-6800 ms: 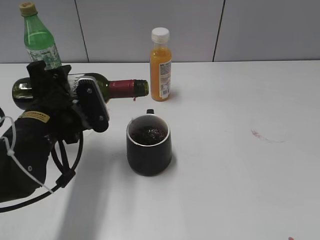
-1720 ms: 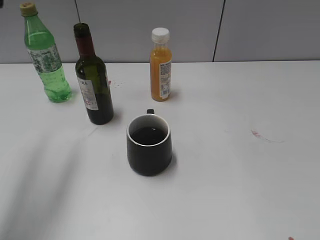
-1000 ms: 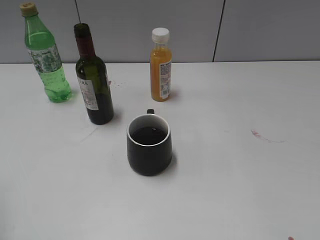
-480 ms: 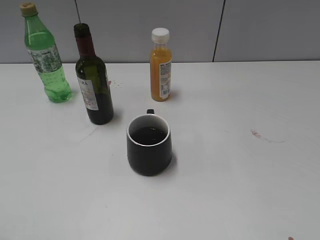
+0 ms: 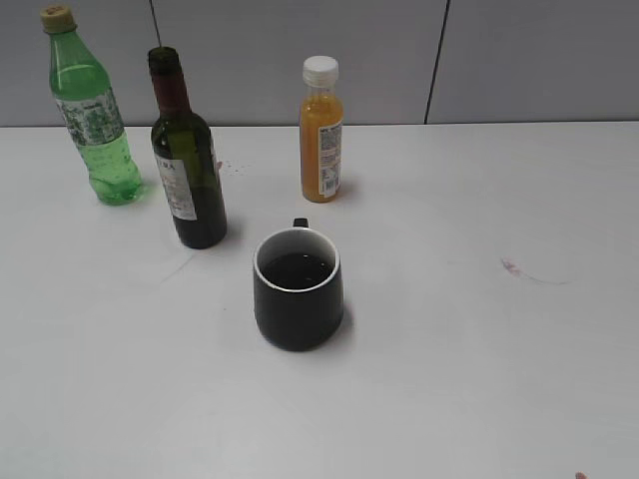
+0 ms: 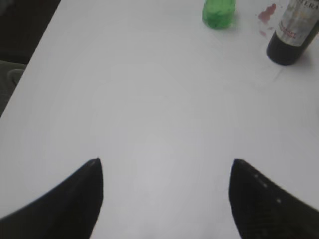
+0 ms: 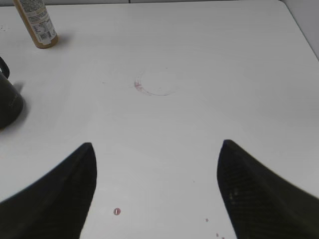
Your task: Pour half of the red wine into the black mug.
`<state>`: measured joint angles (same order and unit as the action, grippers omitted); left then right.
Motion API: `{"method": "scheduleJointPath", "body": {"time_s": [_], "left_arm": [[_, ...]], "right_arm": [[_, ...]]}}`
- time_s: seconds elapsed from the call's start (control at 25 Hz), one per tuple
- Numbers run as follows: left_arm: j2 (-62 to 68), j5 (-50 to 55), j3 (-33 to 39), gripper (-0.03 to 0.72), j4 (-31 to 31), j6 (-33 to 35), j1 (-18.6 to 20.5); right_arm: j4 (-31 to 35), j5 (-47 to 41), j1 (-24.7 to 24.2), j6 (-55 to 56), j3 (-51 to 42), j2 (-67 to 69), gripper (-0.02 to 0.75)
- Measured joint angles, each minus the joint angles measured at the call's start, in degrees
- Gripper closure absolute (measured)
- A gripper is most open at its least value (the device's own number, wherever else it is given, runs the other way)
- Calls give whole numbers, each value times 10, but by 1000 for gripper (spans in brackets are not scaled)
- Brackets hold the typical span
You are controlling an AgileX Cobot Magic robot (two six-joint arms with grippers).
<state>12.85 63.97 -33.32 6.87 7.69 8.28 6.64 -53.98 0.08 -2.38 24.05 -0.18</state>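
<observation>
Both end effectors, left (image 6: 164, 199) and right (image 7: 155, 186), gape empty; upright wine bottle (image 6: 294, 32) stands ahead-right of the left, black mug (image 5: 298, 289) beside it.

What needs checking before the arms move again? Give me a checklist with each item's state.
1. Wine bottle upright on the table, released: ok.
2. Black mug upright with dark liquid inside: ok.
3. Half the wine poured: cannot tell; the dark glass hides the level.
4. Left gripper open, empty and clear of the bottles: ok.
5. Right gripper open, empty and clear of the mug: ok.
6. Table clean: not ok; red spots lie beside the wine bottle and a faint reddish ring mark shows to the right of the mug.
</observation>
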Motion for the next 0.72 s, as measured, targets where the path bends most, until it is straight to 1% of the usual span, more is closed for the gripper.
{"method": "scheduleJointPath", "body": {"time_s": [0.4, 0.64, 0.72], "left_arm": [[-124, -32, 41, 100, -1, -22, 0], [-131, -35, 42, 100, -1, -24, -1], [-131, -35, 42, 100, -1, -25, -8]], "right_arm": [[0, 0, 0, 0, 0, 0, 165], [0, 0, 0, 0, 0, 0, 165], [0, 0, 0, 0, 0, 0, 165]]}}
